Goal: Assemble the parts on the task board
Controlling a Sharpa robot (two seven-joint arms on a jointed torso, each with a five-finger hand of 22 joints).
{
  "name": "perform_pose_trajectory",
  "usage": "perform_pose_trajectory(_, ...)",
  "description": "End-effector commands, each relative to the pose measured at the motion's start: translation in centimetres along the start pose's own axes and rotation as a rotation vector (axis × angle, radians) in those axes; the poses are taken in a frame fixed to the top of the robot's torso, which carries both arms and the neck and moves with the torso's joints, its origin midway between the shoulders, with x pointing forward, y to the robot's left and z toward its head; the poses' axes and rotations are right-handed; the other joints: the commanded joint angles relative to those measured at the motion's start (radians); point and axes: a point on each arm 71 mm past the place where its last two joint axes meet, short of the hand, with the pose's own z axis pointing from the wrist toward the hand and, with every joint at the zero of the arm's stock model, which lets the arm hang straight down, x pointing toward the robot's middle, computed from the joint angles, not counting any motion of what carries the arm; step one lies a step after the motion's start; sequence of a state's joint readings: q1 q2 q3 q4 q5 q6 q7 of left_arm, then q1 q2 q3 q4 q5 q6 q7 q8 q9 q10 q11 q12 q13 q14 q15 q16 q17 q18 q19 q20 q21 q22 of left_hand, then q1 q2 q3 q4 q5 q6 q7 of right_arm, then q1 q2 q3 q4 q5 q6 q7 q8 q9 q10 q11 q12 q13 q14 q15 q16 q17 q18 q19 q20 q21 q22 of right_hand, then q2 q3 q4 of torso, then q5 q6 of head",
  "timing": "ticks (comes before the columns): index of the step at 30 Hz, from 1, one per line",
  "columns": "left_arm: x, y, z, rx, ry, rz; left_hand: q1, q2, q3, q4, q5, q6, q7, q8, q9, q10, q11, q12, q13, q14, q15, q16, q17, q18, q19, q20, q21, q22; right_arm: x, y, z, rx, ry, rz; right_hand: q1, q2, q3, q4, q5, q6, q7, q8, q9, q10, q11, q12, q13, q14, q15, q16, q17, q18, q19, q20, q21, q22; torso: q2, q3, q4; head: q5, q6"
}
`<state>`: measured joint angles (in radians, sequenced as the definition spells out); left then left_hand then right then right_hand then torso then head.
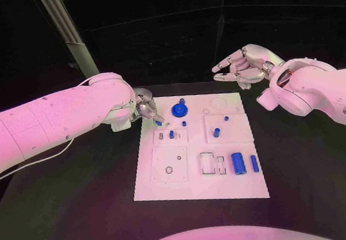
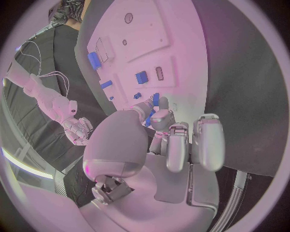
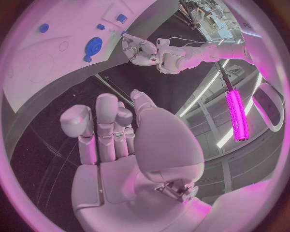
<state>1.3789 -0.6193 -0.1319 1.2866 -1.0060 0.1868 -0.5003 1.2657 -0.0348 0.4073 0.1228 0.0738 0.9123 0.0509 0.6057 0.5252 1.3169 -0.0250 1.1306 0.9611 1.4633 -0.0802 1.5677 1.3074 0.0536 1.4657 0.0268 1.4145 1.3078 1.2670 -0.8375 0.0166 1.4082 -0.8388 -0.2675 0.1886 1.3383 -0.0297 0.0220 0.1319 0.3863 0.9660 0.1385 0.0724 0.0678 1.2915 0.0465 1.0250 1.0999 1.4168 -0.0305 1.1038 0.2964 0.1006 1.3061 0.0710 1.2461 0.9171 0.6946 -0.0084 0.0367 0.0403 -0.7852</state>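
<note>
The left hand (image 1: 147,112) pinches a small blue part (image 1: 157,122) over the far left edge of the task board (image 1: 199,175); placing it is the step in hand, and the next move calls for aligning it with a socket. The right hand (image 1: 241,66) hovers beyond the board, loosely curled and holding nothing

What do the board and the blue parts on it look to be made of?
Board: likely a rigid matte plastic or painted plate; flat, white, with cleanly cut recesses and no glare. Blue parts, such as the round one and the cylinder: probably moulded or printed plastic, uniform colour with a soft sheen. The views cannot settle either for sure.
</note>
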Motion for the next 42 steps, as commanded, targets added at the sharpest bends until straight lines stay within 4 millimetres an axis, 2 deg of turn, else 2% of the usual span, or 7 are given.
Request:
perform_pose_trajectory(1,0.1,-0.1,-0.3,0.034,-0.072,0.003,0.001,-0.012,0.122,-0.117,0.003,0.002,-0.005,0.004,0.000,0.008,-0.002,0.003,0.001,0.107,-0.003,0.003,0.263,-0.007,0.032,-0.002,0.003,0.070,0.0,0.1,0.0,-0.013,0.005,0.000,-0.006,0.005,0.003,0.002,0.005,-0.001,0.003,0.001,0.000,-0.006,0.002,-0.004,-0.001,-0.007,-0.002,-0.005,0.000,0.019,-0.006,0.002,-0.007,-0.001,0.000,-0.0015,0.0011,-0.001,-0.002)
perform_pose_trajectory(14,2.0,0.2,-0.6,0.041,-0.068,0.022,0.000,-0.016,0.129,-0.120,0.003,0.004,-0.005,0.005,0.001,0.010,-0.003,0.004,0.002,0.107,-0.003,0.003,0.263,-0.008,0.033,-0.002,0.005,0.071,0.0,0.1,0.1,-0.013,0.007,0.000,-0.006,0.005,0.003,0.002,0.005,-0.001,0.003,0.001,0.000,-0.006,0.002,-0.004,-0.001,-0.007,-0.002,-0.005,0.000,0.019,-0.006,0.002,-0.007,-0.001,0.001,0.0004,-0.0018,0.010,-0.006)
perform_pose_trajectory(18,2.4,0.3,-0.6,0.038,-0.058,0.028,-0.001,-0.018,0.133,-0.120,0.004,0.005,-0.006,0.006,0.001,0.012,-0.003,0.004,0.003,0.107,-0.004,0.003,0.263,-0.007,0.032,-0.002,0.004,0.071,-0.1,0.0,0.1,-0.013,0.006,-0.001,-0.008,0.006,0.003,0.004,0.006,-0.001,0.003,0.001,0.000,-0.005,0.003,-0.003,0.000,-0.007,-0.002,-0.006,0.000,0.019,-0.006,0.002,-0.007,-0.001,0.002,0.0000,0.0002,0.008,-0.007)
perform_pose_trajectory(27,3.5,0.7,-0.5,0.017,-0.007,0.053,-0.001,-0.019,0.134,-0.121,0.004,0.005,-0.006,0.006,0.001,0.012,-0.004,0.004,0.002,0.107,-0.004,0.003,0.263,-0.007,0.032,-0.003,0.003,0.070,-0.1,0.0,0.1,-0.013,0.007,-0.001,-0.008,0.006,0.003,0.004,0.006,-0.001,0.003,0.002,0.000,-0.005,0.003,-0.003,0.000,-0.007,-0.002,-0.006,0.001,0.019,-0.006,0.002,-0.007,-0.001,0.002,0.0002,-0.0032,0.010,-0.011)
perform_pose_trajectory(42,4.1,0.8,-0.4,0.003,0.030,0.075,-0.002,-0.021,0.139,-0.122,0.006,0.006,-0.006,0.007,0.001,0.011,-0.004,0.001,-0.001,0.107,-0.004,0.003,0.263,-0.007,0.032,-0.003,0.003,0.069,-0.1,0.0,0.1,-0.013,0.009,0.000,-0.008,0.006,0.003,0.004,0.006,-0.001,0.003,0.002,0.000,-0.005,0.003,-0.003,0.000,-0.007,-0.002,-0.006,0.001,0.019,-0.006,0.002,-0.007,-0.001,0.002,0.0002,-0.0013,0.008,-0.012)
